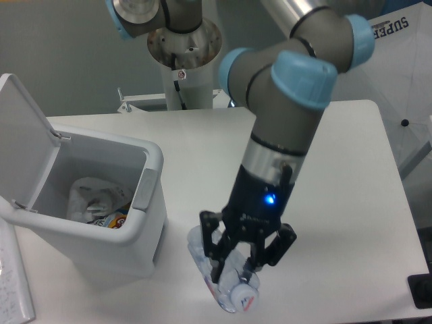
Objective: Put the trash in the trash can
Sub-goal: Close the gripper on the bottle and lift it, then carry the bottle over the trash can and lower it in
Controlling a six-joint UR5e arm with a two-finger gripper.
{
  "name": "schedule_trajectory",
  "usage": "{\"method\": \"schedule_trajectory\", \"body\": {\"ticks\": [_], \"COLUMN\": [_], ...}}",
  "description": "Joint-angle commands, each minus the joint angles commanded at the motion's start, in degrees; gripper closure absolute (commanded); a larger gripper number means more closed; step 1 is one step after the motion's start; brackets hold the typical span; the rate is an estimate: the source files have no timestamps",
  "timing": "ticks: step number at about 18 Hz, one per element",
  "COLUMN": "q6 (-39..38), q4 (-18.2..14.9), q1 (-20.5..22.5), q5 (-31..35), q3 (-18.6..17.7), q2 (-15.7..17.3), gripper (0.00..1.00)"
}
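Observation:
The crushed clear plastic bottle (202, 254) hangs tilted well above the table, white cap (244, 295) pointing down towards the front edge. My gripper (232, 273) tilts forward and is shut on the bottle, its black fingers (215, 264) on either side. The white trash can (152, 162) stands at the left with its lid (23, 138) swung open. Inside it lies the crumpled white wrapper (93, 198), next to a small orange-labelled scrap. The gripper is to the right of the can's front corner, a short gap away.
The arm's white pedestal (182, 64) stands at the back edge of the table. A white canopy printed SUPERIOR (381, 50) is at the back right. A paper sheet (13, 287) lies at the front left, and a black object (422, 290) at the front right.

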Motion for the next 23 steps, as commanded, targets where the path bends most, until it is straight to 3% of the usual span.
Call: {"method": "schedule_trajectory", "body": {"ticks": [7,12,15,23], "q6": [-5.18,-5.89,-5.63,-5.63], "q4": [0.53,0.79,1.05,1.85], "q1": [-0.61,-4.13,-5.53,-6.59], "q5": [-8.0,-8.63,-8.63,-8.63], "q3": [-0.96,-5.35,-7.64,-9.49], "q2": [6.42,9.59,10.29,10.38], "gripper": [0.53,0.53,0.53,0.53]}}
